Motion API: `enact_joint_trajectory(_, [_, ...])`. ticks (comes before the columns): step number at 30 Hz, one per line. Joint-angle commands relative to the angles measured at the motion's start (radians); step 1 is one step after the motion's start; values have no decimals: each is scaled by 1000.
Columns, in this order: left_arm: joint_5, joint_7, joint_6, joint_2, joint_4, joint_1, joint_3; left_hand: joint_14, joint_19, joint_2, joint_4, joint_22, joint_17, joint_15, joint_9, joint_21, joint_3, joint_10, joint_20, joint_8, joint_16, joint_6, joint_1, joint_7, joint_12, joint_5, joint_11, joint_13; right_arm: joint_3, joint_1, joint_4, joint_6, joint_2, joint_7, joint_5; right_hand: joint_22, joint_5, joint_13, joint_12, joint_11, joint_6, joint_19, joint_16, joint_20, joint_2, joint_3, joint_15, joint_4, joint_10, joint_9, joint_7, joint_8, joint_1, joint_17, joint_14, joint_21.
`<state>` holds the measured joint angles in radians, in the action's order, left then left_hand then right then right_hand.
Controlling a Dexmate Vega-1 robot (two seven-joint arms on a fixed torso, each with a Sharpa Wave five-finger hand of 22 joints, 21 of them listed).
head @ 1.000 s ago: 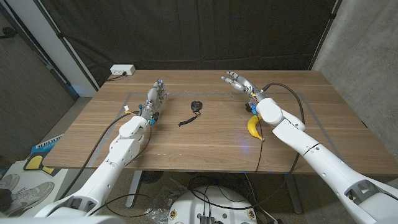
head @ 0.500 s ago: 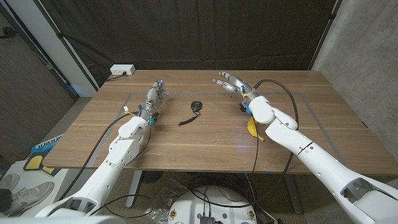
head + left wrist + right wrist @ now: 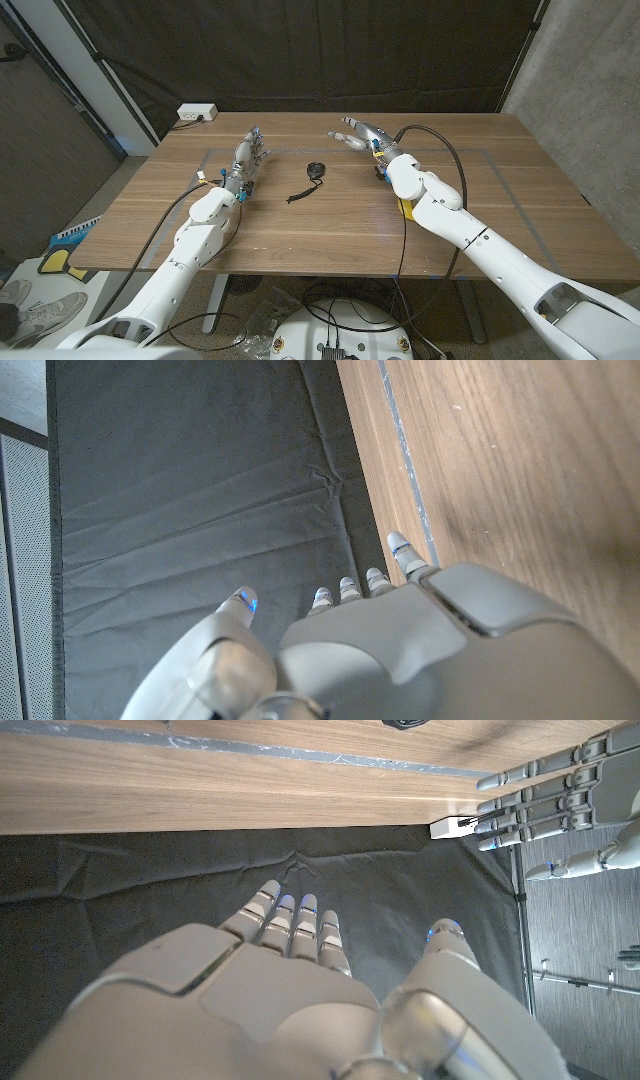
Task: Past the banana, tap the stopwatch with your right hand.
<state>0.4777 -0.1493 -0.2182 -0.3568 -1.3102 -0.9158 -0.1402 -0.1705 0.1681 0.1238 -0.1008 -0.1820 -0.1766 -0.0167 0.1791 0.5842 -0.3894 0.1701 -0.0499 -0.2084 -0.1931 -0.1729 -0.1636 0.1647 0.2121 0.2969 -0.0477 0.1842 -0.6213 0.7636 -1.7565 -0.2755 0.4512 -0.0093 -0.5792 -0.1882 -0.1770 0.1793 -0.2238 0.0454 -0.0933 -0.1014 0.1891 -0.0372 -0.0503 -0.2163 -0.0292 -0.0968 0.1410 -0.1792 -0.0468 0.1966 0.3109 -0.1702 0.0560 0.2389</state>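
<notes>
Worktop (image 3: 300,225) of wood runs across the head view, with a dark curtain (image 3: 300,50) behind its far edge and a white power strip (image 3: 197,113) at the far left corner.

Your left hand (image 3: 249,158) stands at the left of the worktop with its fingers pointing toward the far edge, extended and a little apart, holding nothing. In the left wrist view that hand (image 3: 400,650) shows its fingertips (image 3: 400,546) lined up over the worktop's edge, empty.

Right of it, near the middle and toward the far side, lies the stopwatch (image 3: 316,170), a small black disc with its cord (image 3: 300,192) trailing toward the near left. It sits between your two hands and touches neither.

Your right hand (image 3: 360,134) hangs to the right of the stopwatch and slightly farther back, fingers stretched out toward the left, spread and empty. It is above the wood, not touching it. The right wrist view shows the same hand (image 3: 300,990) with its fingers straight and nothing in them; the left hand (image 3: 545,805) also appears there, and a dark sliver at the frame's edge is probably the stopwatch (image 3: 406,723).

The banana (image 3: 405,206) lies nearer you on the right, mostly hidden under your right forearm (image 3: 450,220), only a bit of yellow showing.
</notes>
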Motion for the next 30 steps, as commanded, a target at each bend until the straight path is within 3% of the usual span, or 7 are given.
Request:
enact_joint_trajectory(1, [-1, 72, -5, 25, -14, -17, 21, -20, 75, 76, 7, -6, -2, -16, 3, 1, -71, -21, 25, -17, -5, 43, -57, 11, 13, -18, -1, 1, -52, -13, 12, -71, -40, -14, -127, -6, -9, 4, -10, -2, -24, -18, 9, -6, 30, 16, -1, -4, 27, -4, -1, 11, -3, -2, 36, 4])
enact_joint_trajectory(12, [1, 91, -18, 36, -13, -23, 32, -5, 66, 81, 13, -6, -2, -26, 2, 1, -171, -51, 43, -10, -1, 80, -119, 18, 13, -35, -2, 1, -102, -24, 35, -139, -73, -15, -249, -5, -18, 5, -17, -6, -50, -42, 13, -22, 62, 34, 10, -13, 55, -5, -5, 15, -2, -3, 73, 8])
enact_joint_trajectory(23, [0, 87, -20, 34, -4, -16, 31, -7, 67, 79, 19, -6, -3, -26, 3, -2, -220, -53, 44, -1, 2, 79, -147, 17, 9, -27, 3, 1, -143, -36, 55, -191, -103, 26, -337, -4, -27, 8, -20, 3, -69, -41, 11, -33, 86, 45, 20, -25, 70, -7, -11, 19, 11, -6, 88, 2])
enact_joint_trajectory(30, [1, 82, -20, 35, 4, -11, 31, -7, 65, 74, 19, -6, -4, -27, 3, -2, -231, -54, 46, 3, 2, 74, -152, 14, 8, -26, 1, 2, -170, -49, 82, -211, -120, 50, -392, -5, -33, 10, -25, 12, -77, -40, 15, -40, 103, 54, 20, -31, 87, -8, -21, 19, 16, -9, 107, -1])
